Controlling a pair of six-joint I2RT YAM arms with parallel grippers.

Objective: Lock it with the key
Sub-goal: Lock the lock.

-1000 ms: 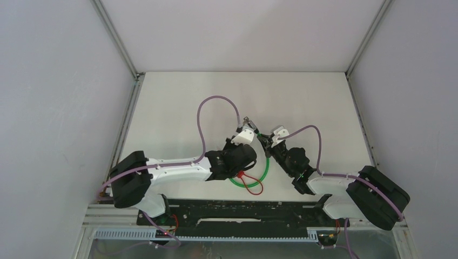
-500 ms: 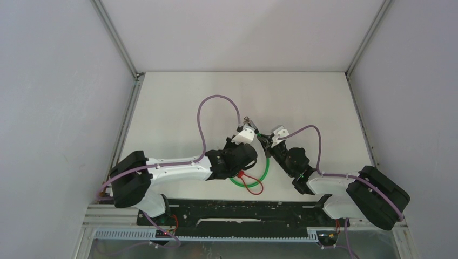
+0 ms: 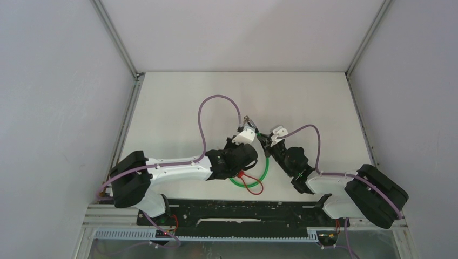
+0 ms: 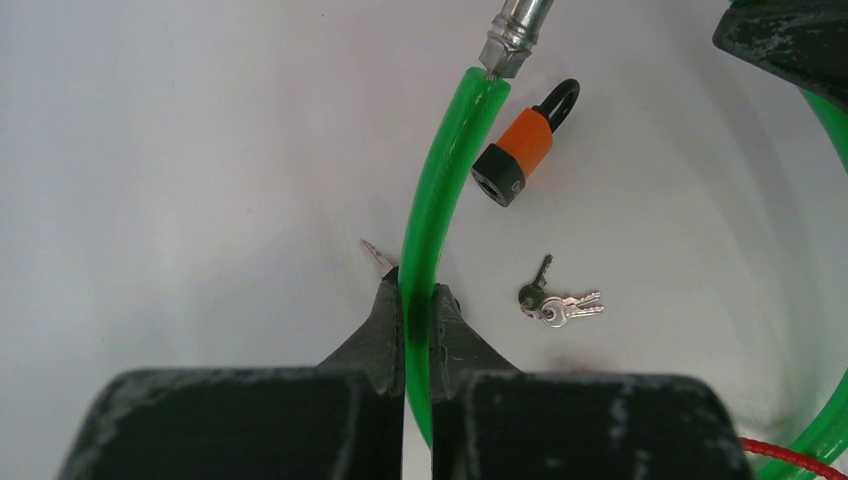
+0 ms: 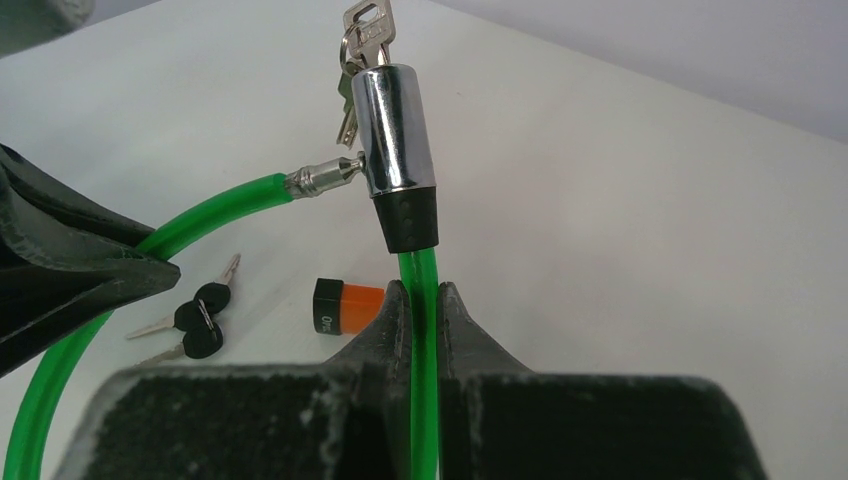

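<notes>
- The left gripper (image 4: 415, 300) pinches the green cable (image 4: 440, 190) between its fingertips, a short way behind the cable's metal pin (image 5: 322, 177)
- The right gripper (image 5: 424, 300) is clamped on the other end of the same cable, just below the black collar of the chrome lock cylinder (image 5: 395, 130), which stands nearly upright with a slight lean
- A key (image 5: 368, 25) sits in the top of the cylinder, with more keys hanging on its ring behind it
- The pin points at the side of the cylinder and its tip meets the chrome wall; whether it is fully seated cannot be told
- Both held ends are raised off the white table (image 3: 178, 108) near its middle, between the two arms, and the rest of the cable curves down in a loop toward the near edge
- An orange padlock (image 4: 520, 145) with a black end lies on the table under the lock, with a small bunch of spare keys (image 4: 555, 300) near it, not touching
- A red cord (image 3: 253, 186) lies at the near part of the green loop
</notes>
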